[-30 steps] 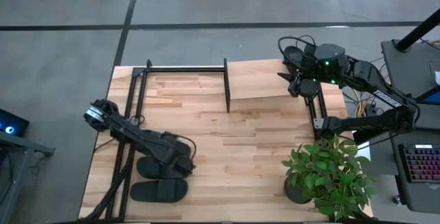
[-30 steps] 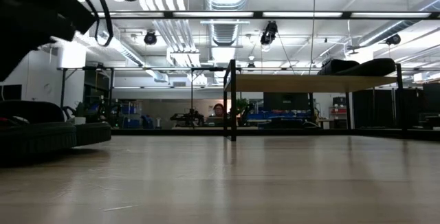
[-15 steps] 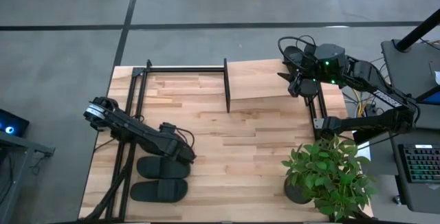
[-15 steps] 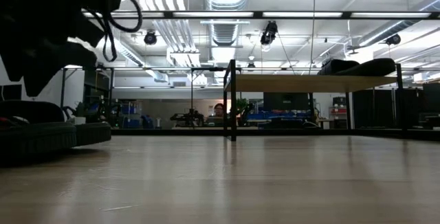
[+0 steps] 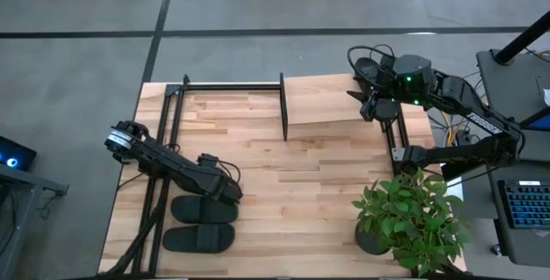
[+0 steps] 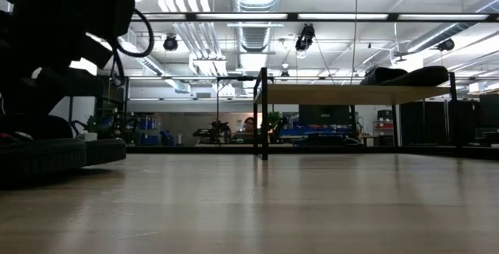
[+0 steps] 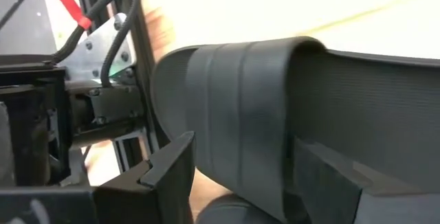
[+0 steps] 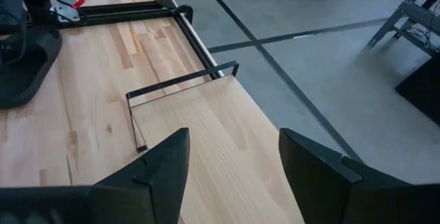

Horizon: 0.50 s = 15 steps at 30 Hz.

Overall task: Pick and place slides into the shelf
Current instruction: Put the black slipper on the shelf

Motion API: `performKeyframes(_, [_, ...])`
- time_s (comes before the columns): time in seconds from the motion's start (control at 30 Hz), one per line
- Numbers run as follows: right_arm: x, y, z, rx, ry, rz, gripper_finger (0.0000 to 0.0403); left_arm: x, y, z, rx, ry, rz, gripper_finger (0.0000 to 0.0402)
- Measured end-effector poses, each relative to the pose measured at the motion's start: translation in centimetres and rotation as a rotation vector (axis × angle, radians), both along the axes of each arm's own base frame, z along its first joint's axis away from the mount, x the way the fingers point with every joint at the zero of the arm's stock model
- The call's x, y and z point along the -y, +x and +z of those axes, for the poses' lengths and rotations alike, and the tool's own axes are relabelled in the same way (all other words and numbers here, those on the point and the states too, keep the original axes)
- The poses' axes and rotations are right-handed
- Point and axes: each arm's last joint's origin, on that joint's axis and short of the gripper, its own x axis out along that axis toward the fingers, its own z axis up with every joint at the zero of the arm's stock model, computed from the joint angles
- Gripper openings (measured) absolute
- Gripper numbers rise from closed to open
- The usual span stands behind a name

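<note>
A slide [image 7: 261,114] on the worktop's [image 5: 318,177] near-left corner is being straddled by the open left hand [image 7: 240,183] — best sunk fully over the strap before closing — while the spread, empty right hand [image 8: 234,165] is being held above the shelf [image 5: 335,104].

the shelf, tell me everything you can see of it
The shelf is a small low rack: a light wood plank top on thin black metal side frames, open underneath. It stands upright at the table's far right part. Two black slides lie at its right end, seen on top in the low view. The right tool hovers open above that end, not touching the plank.
</note>
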Motion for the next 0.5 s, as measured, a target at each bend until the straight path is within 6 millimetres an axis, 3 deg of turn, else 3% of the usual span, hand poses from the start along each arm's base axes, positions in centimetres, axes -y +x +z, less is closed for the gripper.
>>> performKeyframes(0.5, [0.0,0.0,0.0,0.001,0.002,-0.002,0.0215,-0.5,-1.3,-2.3,-0.026,0.020,-0.003,0.0212])
